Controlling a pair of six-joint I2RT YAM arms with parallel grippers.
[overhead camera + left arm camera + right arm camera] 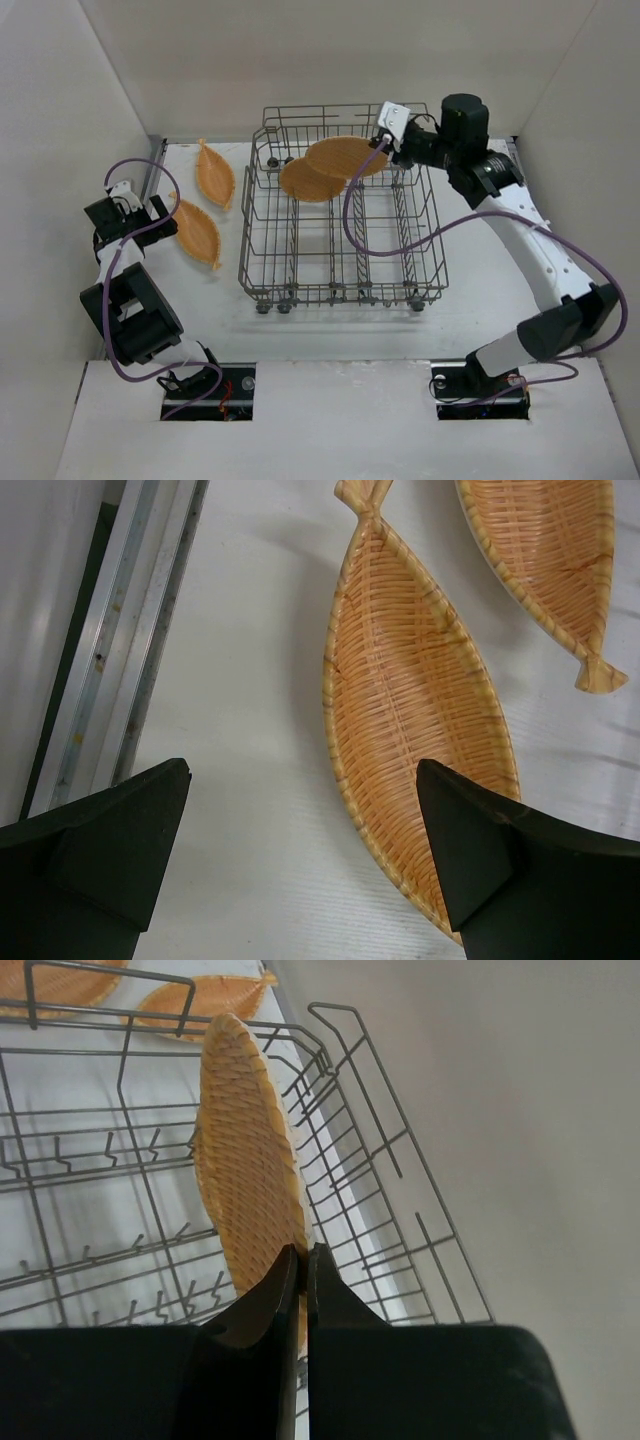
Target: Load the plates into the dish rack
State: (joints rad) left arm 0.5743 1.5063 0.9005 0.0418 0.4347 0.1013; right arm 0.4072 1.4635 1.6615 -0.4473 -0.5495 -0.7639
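Two woven orange plates lie on the table left of the dish rack (262, 262): a far plate (215, 172) and a near plate (197, 232). My left gripper (166, 221) is open just above the near plate's left side. In the left wrist view its gripper (300, 825) straddles the near plate's (415, 700) left rim, with the right finger over the plate. A third plate (308, 181) leans inside the rack. My right gripper (384, 146) is shut on the fourth plate (345, 157) and holds it by its edge over the rack's back middle.
The rack's wire tines are below the held plate. An aluminium rail (130, 630) runs along the table's left edge beside the left gripper. White walls enclose the table on three sides.
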